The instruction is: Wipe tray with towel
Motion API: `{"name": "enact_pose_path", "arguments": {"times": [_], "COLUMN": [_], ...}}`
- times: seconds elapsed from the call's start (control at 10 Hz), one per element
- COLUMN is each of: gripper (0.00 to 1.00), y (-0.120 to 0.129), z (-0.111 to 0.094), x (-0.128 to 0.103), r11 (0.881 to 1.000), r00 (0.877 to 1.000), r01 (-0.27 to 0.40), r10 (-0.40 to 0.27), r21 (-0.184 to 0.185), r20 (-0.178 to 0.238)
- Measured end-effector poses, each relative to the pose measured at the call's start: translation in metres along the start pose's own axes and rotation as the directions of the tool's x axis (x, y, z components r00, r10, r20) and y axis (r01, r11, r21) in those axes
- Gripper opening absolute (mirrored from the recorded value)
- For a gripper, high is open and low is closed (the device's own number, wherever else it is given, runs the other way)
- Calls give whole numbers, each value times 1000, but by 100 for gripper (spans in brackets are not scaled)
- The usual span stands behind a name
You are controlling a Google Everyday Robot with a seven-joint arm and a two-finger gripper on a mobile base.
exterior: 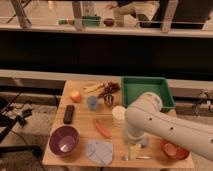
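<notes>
At the near edge of the wooden table point(82, 125), about midway along it, the towel point(98, 151) lies flat and loosely crumpled, a pale blue-grey patch with no clear long axis.

The gripper point(134, 146) hangs low over the same near edge, just beside the towel on the side toward the right edge. Its fingers stand spread and we see nothing held. The white arm point(165, 125) reaches in from the near right corner and bends over the table's middle.

The coming move turns on one relation. The towel lies sideways from the fingers along the near edge, toward the purple bowl point(64, 140) at the near left corner. We judge a short sideways shift and a descent are needed before any grasp.

The tray point(147, 90), green and rectangular, sits at the far right corner, well apart from the towel, on the far side of the arm.

Other items:
- An orange bowl point(172, 150) sits near the near right corner.
- A spoon point(137, 157) lies by the gripper.
- A white cup point(119, 114) stands mid-table.
- A black remote point(69, 113) lies toward the left edge.

Beyond the far edge runs a dark low wall with a railing above.
</notes>
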Motion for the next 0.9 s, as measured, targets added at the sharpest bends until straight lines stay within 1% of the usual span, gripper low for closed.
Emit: {"name": "enact_pose_path", "arguments": {"times": [0.1,0.3,0.5,0.7,0.8,0.9], "gripper": [80,80,80,80,80,80], "y": [4,5,-1,-7,-9,-9], "z": [6,16,34,47,54,58], "x": [1,-9,-40,-64,-72,-76], "r11": [1000,1000,999,998,998,998], "r00": [1000,1000,999,996,993,991], "r01": [6,7,15,36,46,54], "r10": [-6,-6,-13,-32,-41,-49], "r21": [-11,-26,-41,-47,-46,-43], "r20": [0,7,47,84,107,121]}}
